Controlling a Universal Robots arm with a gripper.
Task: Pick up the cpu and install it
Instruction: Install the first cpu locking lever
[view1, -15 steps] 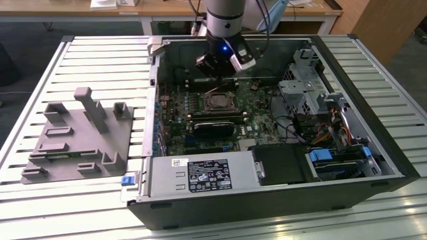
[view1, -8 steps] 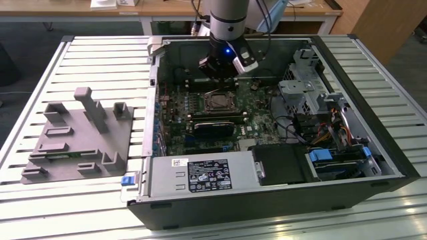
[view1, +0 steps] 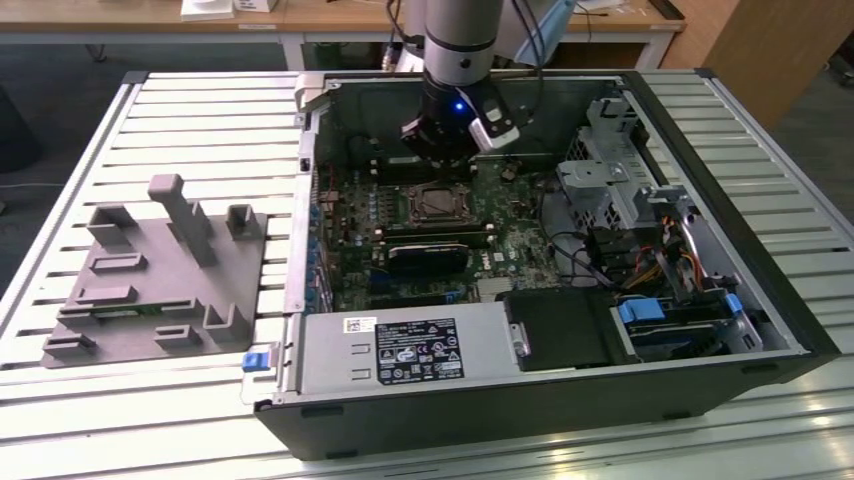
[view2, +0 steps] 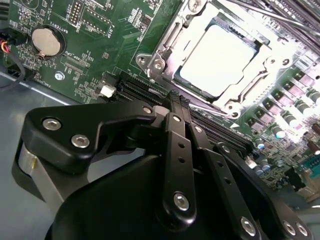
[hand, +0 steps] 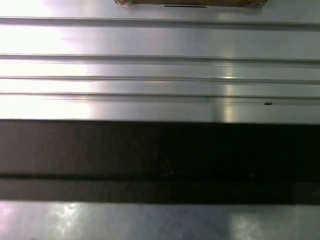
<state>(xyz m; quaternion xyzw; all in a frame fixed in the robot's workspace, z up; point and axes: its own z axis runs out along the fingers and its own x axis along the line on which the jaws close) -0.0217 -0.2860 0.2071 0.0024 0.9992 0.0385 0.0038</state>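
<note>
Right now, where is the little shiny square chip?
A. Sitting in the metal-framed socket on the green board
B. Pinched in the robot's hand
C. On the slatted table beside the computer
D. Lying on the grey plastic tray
A. In the second wrist view the cpu lies flat inside the metal frame of the socket on the green board, and the hand hangs beside it, not touching it.

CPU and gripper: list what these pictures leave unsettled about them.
- The cpu in the second wrist view: glare whitens its top, and the socket frame covers its edges, so full seating is unclear.
- The gripper in the exterior view: seen from above, its tips merge with the dark case interior.
</note>
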